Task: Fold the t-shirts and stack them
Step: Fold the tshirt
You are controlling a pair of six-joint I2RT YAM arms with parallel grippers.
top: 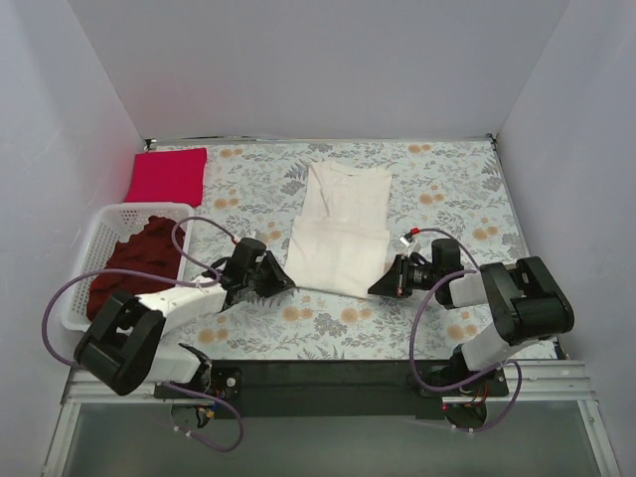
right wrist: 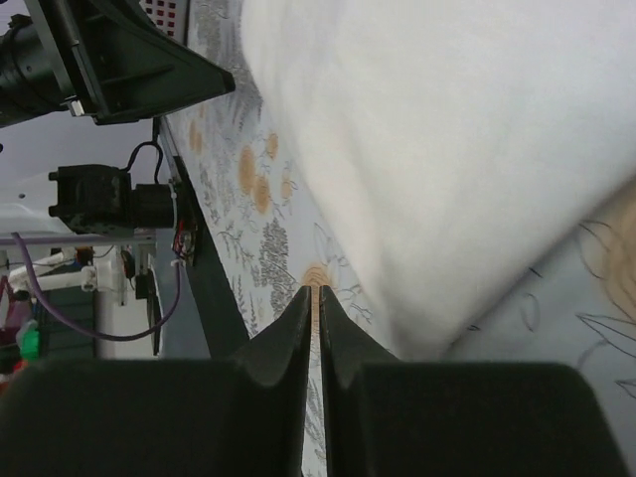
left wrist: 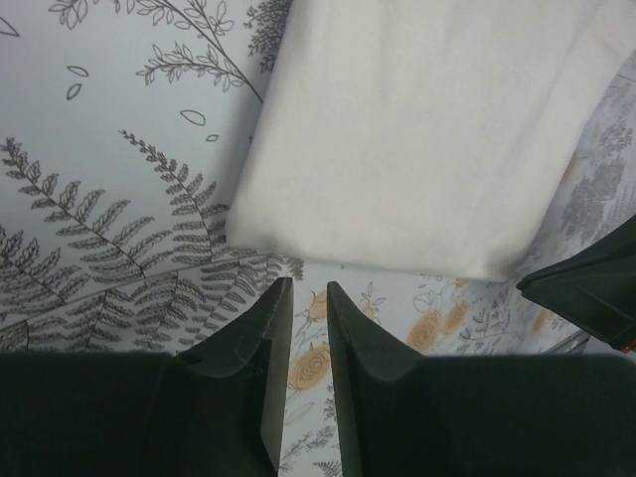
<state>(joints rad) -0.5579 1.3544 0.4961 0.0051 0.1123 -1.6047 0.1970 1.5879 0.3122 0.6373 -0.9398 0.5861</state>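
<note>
The cream-white t-shirt [top: 343, 224] lies partly folded in the middle of the table, its near half doubled over. My left gripper [top: 288, 281] sits low at its near left corner. In the left wrist view the jaws [left wrist: 308, 286] stand a narrow gap apart just short of the shirt's hem [left wrist: 417, 139], with only tablecloth between them. My right gripper [top: 375, 288] rests at the near right corner. Its jaws [right wrist: 311, 290] are shut to a thin slit beside the cloth [right wrist: 447, 149], holding nothing. The crimson-pink t-shirt [top: 167, 174] lies folded at the far left. The dark maroon t-shirt [top: 134, 258] is bunched in the basket.
A white lattice basket [top: 94, 248] stands at the left edge, next to my left arm. The floral tablecloth [top: 447, 189] covers the table. White walls close in the back and both sides. Cables loop from both arms.
</note>
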